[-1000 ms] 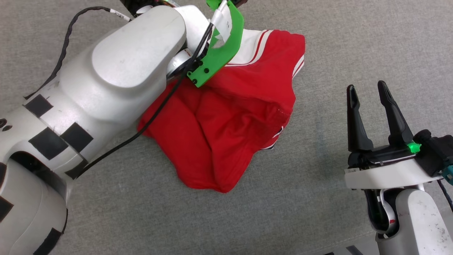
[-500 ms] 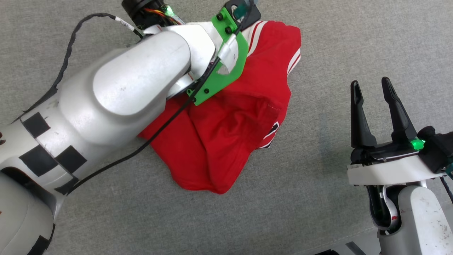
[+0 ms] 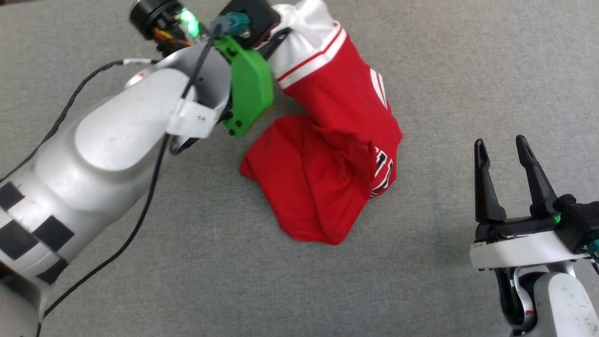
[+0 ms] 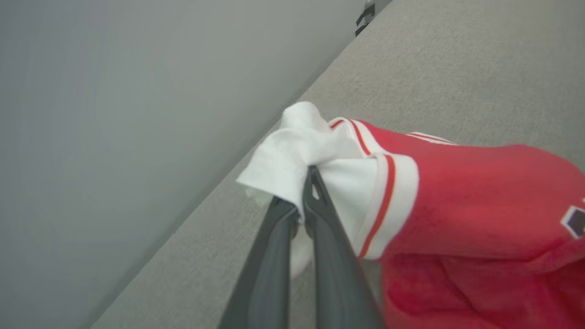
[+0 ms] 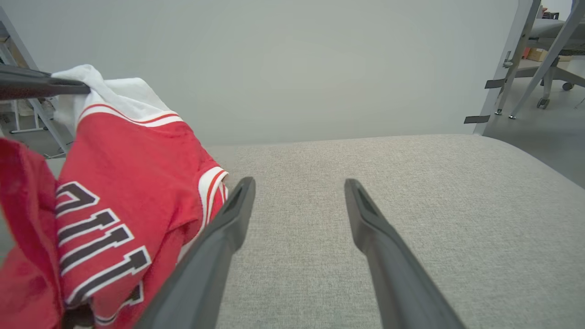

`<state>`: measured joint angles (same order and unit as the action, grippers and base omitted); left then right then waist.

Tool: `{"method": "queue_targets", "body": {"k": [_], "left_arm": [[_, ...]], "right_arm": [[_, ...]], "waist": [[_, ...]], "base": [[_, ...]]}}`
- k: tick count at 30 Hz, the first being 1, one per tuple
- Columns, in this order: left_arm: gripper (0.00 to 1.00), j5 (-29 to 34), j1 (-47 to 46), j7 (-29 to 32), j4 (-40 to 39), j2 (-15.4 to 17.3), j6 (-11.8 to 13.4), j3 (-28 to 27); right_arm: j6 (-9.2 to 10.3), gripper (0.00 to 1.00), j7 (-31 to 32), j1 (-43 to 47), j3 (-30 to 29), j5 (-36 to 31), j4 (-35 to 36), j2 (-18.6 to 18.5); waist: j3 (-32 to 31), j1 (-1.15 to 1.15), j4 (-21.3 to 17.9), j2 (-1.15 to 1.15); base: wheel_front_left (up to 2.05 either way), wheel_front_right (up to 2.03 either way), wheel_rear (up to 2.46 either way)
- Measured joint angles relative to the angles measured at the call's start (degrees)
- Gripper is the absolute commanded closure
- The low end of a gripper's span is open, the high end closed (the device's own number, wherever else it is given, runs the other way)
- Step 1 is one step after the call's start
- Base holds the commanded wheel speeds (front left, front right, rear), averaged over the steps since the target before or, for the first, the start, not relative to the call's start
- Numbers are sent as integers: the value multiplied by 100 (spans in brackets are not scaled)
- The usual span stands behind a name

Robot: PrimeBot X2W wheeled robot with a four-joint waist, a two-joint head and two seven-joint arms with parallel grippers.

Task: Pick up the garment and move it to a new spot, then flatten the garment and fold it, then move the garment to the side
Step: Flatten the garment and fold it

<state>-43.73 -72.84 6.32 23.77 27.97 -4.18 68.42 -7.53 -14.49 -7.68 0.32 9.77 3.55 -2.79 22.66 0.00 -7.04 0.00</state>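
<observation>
1. Since a second ago, head view: left hand [image 3: 284,32] has clamped the jersey's [image 3: 337,154] white sleeve [image 3: 306,28], raising it at upper centre; red body rests on counter [image 3: 444,70]. Right hand [image 3: 500,141], lower right, gapes empty.
2. Left wrist view: fingers [image 4: 329,256] pinch white sleeve [image 4: 297,155] mid-frame.
3. Right wrist view: jersey [image 5: 123,183] at left.

Left arm [image 3: 107,154]: pale grey rounded shell, black square patches [image 3: 49,233], black cable [image 3: 138,224] along side, green bracket [image 3: 250,89] at wrist. Right gripper [image 3: 499,141], lower right: two dark tapered fingers [image 3: 484,187], white base plate [image 3: 524,250]
</observation>
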Motion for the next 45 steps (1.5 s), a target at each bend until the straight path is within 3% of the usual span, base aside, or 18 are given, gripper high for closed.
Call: {"method": "queue_targets", "body": {"k": [6, 12, 15, 21, 25, 26, 28, 31, 34, 38, 40, 41, 45], "left_arm": [[100, -541, 1213, -887, -111, 915, 773, -536], [100, -1113, 2432, -1362, -218, 1495, 1281, -817], [100, -1345, 2943, -1499, -171, 1594, 1408, -853], [100, -1811, 3697, -1637, 244, 1590, 1410, -893], [100, -1948, 3879, -1646, 672, 1407, 1384, -854], [96, -1941, 3889, -1666, 754, 1351, 1346, -831], [0, -1920, 3891, -1777, 928, 1234, 1343, -834], [0, -1793, 3890, -2023, 1112, 1035, 1405, -961], [0, -1329, 3894, -2092, 954, 951, 1692, -1374], [0, -252, 4108, -2100, 51, 839, 2221, -2423], [0, 293, 4532, -2100, -441, 738, 2406, -2880], [0, 901, 5171, -2098, -1021, 514, 2590, -3448], [0, 1648, 5764, -2100, -1693, 113, 2719, -4061]], "right_arm": [[0, 0, 0, 201, -69, -22, 18, 1], [0, 0, 0, 338, -89, -58, 16, 2], [0, 0, 0, 394, -112, -86, 15, 2], [0, 0, 0, 428, -115, -119, 12, 2], [0, 0, 0, 439, -129, -157, 1, 1], [0, 0, 0, 447, -131, -158, -5, 2], [0, 0, 0, 506, -141, -164, -9, 2], [0, 0, 0, 594, -194, -187, 12, 2], [0, 0, 0, 621, -270, -236, 112, 3], [0, 0, 0, 600, -419, -333, 386, -11], [0, 0, 0, 502, -407, -411, 541, -114], [0, 0, -15, 201, -336, -445, 762, -359], [0, 0, -32, -299, -86, -388, 888, -750]], "waist": [[-389, 0, 373, 0], [-620, 0, 585, 0], [-692, 0, 652, 0], [-760, 0, 695, 0], [-789, 0, 701, 0], [-805, 0, 703, 0], [-852, 0, 715, 0], [-952, 0, 749, 0], [-1072, 0, 792, 0], [-1198, 0, 896, 0], [-1253, 0, 966, 0], [-1304, 0, 1066, 0], [-1321, 0, 1188, 0]], "base": [[0, 0, 0], [0, 0, 0], [0, 0, 0], [0, 0, 0], [0, 0, 0], [0, 0, 0], [0, 0, 0], [0, 0, 0], [0, 0, 0], [0, 0, 0], [0, 0, 0], [0, 0, 0], [0, 0, 0]]}}
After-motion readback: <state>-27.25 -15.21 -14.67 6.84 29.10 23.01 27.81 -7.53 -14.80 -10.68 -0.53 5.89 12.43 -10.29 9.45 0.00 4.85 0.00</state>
